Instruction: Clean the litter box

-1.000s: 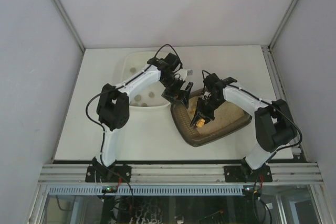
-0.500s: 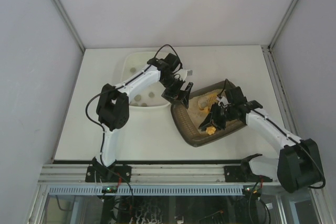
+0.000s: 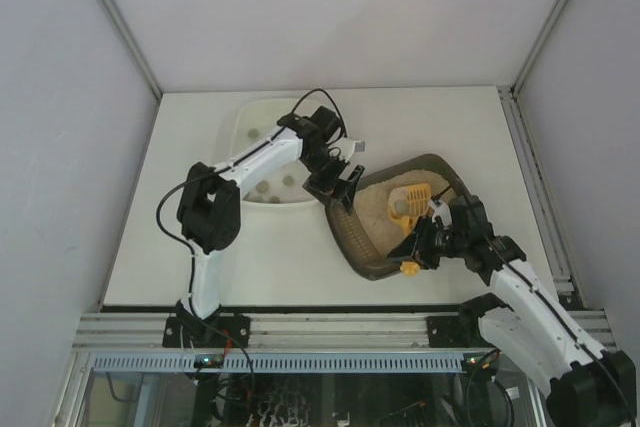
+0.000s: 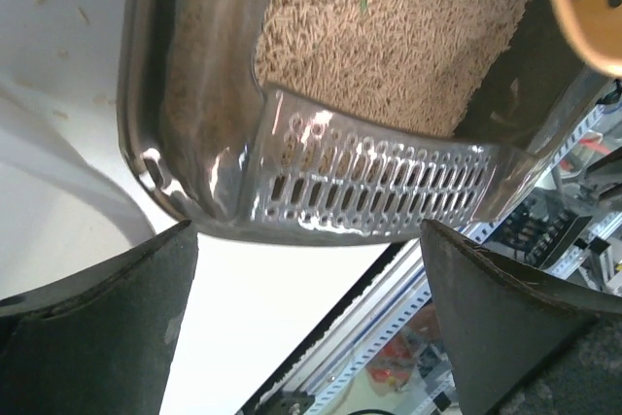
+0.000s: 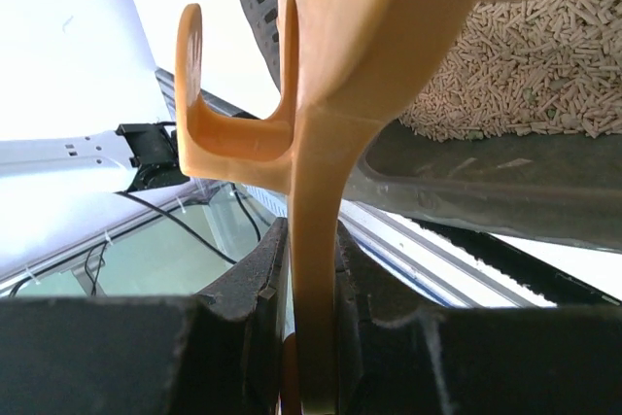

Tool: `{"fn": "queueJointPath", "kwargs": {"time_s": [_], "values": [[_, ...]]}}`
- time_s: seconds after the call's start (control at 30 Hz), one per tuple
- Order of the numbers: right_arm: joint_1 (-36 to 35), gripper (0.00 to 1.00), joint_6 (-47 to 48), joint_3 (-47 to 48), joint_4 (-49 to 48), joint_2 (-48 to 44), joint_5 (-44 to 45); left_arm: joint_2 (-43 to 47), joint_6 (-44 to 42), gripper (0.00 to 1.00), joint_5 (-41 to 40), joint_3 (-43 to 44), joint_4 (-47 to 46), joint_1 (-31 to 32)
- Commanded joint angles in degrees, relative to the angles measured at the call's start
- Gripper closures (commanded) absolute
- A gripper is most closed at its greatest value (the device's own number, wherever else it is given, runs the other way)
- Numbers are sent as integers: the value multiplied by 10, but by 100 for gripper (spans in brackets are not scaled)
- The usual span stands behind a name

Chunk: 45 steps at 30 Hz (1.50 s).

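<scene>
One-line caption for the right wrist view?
Right gripper, jaws clamped on the yellow scoop handle, pellet-filled litter box behind.

The white tub (image 3: 236,137) stands on the white table (image 3: 260,247), toward the far side and left of centre. Several small grey lumps (image 3: 288,182) lie scattered on the tub floor. The yellow scoop (image 3: 418,192) is to the right of the tub, its slotted head toward the far side. Its handle ends in an open hook (image 5: 194,94). An aluminium rail (image 3: 340,329) runs along the near table edge. White panels (image 3: 330,7) enclose the other sides.
</scene>
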<state>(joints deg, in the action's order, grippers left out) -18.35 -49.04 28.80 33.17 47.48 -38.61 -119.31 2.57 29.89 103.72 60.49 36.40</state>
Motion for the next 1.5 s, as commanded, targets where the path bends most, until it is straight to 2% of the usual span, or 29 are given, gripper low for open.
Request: {"fn": "queueJointPath", "kwargs": {"time_s": [0.0,0.17,0.33,0.43,0.67,0.8,0.97,1.03,1.27,1.47], "values": [[2,100,-42,-37,-53,-88,19,76,-47,0,-19,-21,23,3],[-14,100,-87,-121,-135,-222,48,112,-81,0,-39,-32,55,1],[-42,100,-90,-192,-177,-381,148,152,-101,0,-90,-60,66,-6],[-43,100,-82,-218,-208,-420,162,172,-101,0,-104,-85,62,-20],[-72,100,-27,-229,-285,-369,175,202,-97,0,-117,-131,57,-54],[-101,100,-2,-237,-365,-357,161,215,-97,0,-115,-147,53,-67],[-100,100,-131,-325,-576,-361,134,213,-93,0,-90,-152,54,-83],[-103,100,-167,-344,-625,-357,135,214,-94,0,-89,-153,54,-83],[-108,100,-163,-331,-570,-375,139,208,-94,0,-76,-151,56,-108],[-112,100,-143,-315,-514,-348,127,206,-94,0,-68,-151,57,-111]]}}
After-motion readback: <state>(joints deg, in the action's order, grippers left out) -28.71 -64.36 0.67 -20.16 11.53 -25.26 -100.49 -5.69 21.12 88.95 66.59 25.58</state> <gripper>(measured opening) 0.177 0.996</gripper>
